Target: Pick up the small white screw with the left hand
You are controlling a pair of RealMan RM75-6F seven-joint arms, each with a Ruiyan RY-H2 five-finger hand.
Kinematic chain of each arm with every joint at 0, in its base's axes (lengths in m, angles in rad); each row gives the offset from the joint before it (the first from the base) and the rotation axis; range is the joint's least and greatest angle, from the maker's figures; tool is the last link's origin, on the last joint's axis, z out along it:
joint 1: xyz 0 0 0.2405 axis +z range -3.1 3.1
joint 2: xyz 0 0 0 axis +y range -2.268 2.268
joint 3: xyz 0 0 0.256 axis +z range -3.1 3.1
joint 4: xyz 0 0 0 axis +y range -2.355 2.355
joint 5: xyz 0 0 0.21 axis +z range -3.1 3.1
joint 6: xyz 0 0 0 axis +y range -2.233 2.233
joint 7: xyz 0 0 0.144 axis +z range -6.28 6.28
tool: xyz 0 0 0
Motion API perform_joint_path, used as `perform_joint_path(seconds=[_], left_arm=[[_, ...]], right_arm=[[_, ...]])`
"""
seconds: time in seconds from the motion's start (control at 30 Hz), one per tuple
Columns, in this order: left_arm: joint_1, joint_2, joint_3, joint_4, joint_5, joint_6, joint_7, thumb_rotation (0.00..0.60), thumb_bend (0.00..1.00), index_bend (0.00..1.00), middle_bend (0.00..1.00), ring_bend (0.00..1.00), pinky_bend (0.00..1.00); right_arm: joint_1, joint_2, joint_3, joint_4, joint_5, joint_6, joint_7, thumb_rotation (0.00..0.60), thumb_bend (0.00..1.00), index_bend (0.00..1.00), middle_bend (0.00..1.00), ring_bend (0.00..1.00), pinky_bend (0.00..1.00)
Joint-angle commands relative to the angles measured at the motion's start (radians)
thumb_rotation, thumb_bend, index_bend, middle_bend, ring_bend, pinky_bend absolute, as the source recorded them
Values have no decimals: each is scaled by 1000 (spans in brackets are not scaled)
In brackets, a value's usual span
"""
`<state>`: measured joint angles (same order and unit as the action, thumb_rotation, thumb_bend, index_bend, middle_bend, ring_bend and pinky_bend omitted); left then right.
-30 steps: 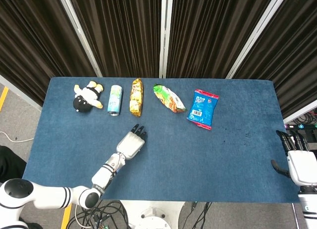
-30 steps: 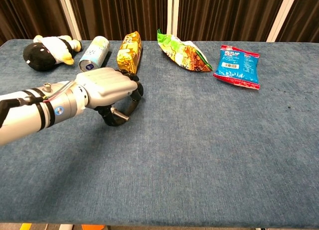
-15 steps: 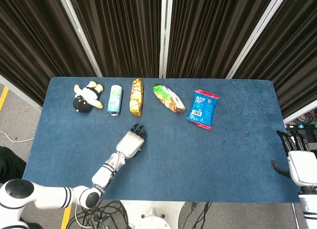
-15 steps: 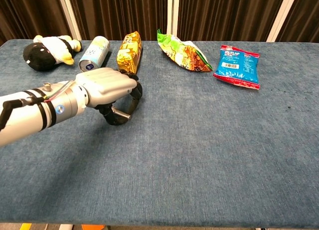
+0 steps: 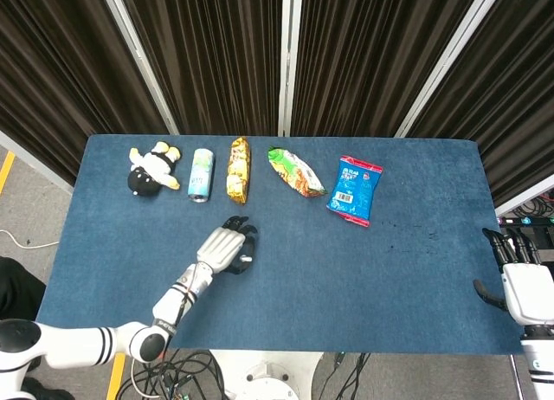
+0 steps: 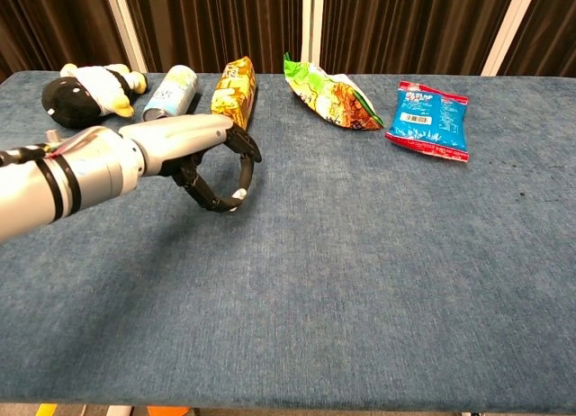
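Observation:
The small white screw [image 6: 238,195] shows as a tiny pale speck at the tips of my left hand [image 6: 184,149], pinched between the thumb and a curved black finger just above the blue table [image 6: 360,254]. From the head view the same left hand [image 5: 225,246] lies at the table's middle left, with the screw [image 5: 246,261] a white dot at its fingertips. My right hand [image 5: 522,283] hangs off the table's right edge, fingers apart and holding nothing; the chest view does not show it.
Along the far side lie a panda plush [image 6: 85,92], a pale green can [image 6: 169,94], a yellow snack pack [image 6: 234,92], a green snack bag [image 6: 328,92] and a blue snack bag [image 6: 427,119]. Dark curtains hang behind.
My left hand has turned and drawn back a little to the left, its fingers closing into a ring with the screw at the tips. The right hand has not moved.

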<state>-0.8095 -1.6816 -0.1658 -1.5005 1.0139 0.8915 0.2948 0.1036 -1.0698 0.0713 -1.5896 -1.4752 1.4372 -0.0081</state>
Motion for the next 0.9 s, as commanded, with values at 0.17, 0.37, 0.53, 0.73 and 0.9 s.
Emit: perform_joint_path(seconds=[0.17, 0.37, 0.53, 0.73, 0.9], left_arm=[[9, 10, -15, 33, 16, -42, -81, 600, 382, 567, 197, 25, 0], [8, 12, -10, 45, 17, -49, -90, 600, 387, 517, 198, 25, 0], [11, 15, -7, 45, 19, -42, -92, 600, 390, 495, 198, 24, 0], [13, 21, -8, 45, 16, -37, -94, 600, 390, 470, 198, 25, 0], [13, 23, -4, 46, 14, -36, -89, 600, 389, 457, 197, 25, 0]], right_arm=[[2, 0, 1, -1, 2, -3, -1, 600, 176, 82, 122, 0, 37], [1, 2, 2, -1, 10, -7, -1, 600, 176, 82, 122, 0, 37], [1, 3, 1, -2, 8, -7, 0, 600, 176, 82, 122, 0, 37], [-1, 1, 1, -1, 6, -4, 3, 600, 176, 82, 122, 0, 37], [-3, 2, 0, -2, 4, 1, 4, 600, 176, 82, 122, 0, 37]])
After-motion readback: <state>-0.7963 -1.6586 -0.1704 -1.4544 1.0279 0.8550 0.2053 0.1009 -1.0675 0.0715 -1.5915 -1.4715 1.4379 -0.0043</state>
